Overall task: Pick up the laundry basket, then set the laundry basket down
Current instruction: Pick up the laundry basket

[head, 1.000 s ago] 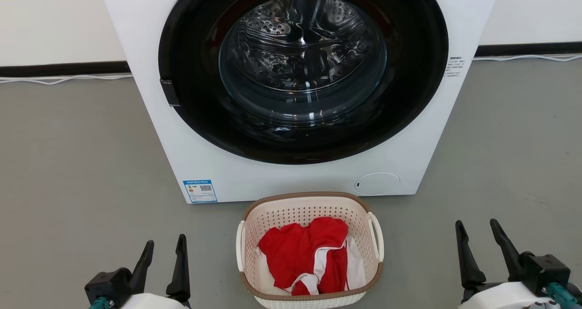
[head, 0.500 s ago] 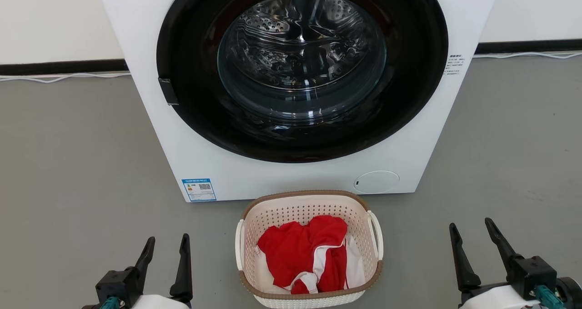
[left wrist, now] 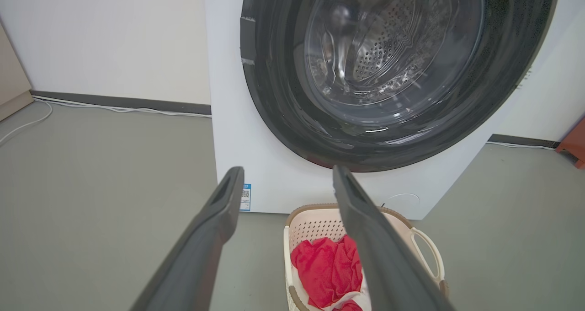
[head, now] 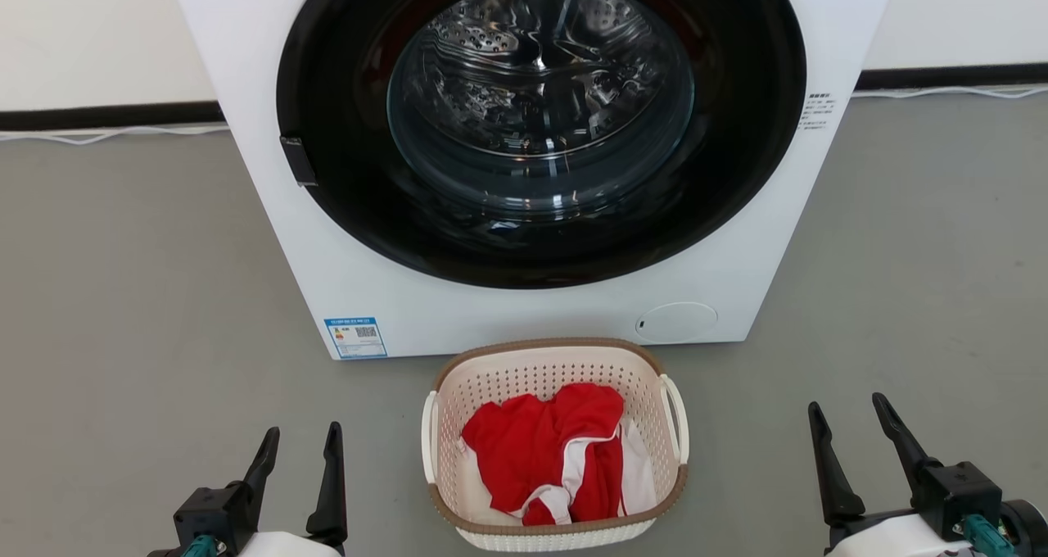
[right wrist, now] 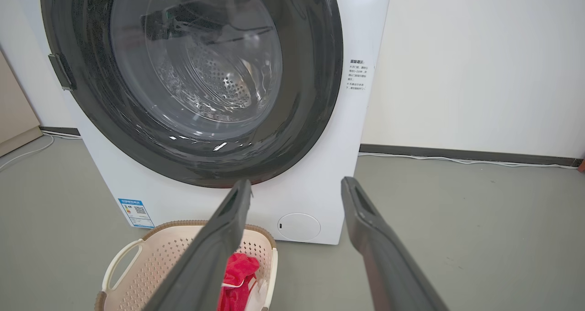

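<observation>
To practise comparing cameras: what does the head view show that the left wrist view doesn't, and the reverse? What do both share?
Head view: the right gripper, open, right of the laundry basket. Left wrist view: a beige panel at its left edge, an orange-red object at its right edge. Shared: the washer, the basket holding red cloth, the open left gripper.
</observation>
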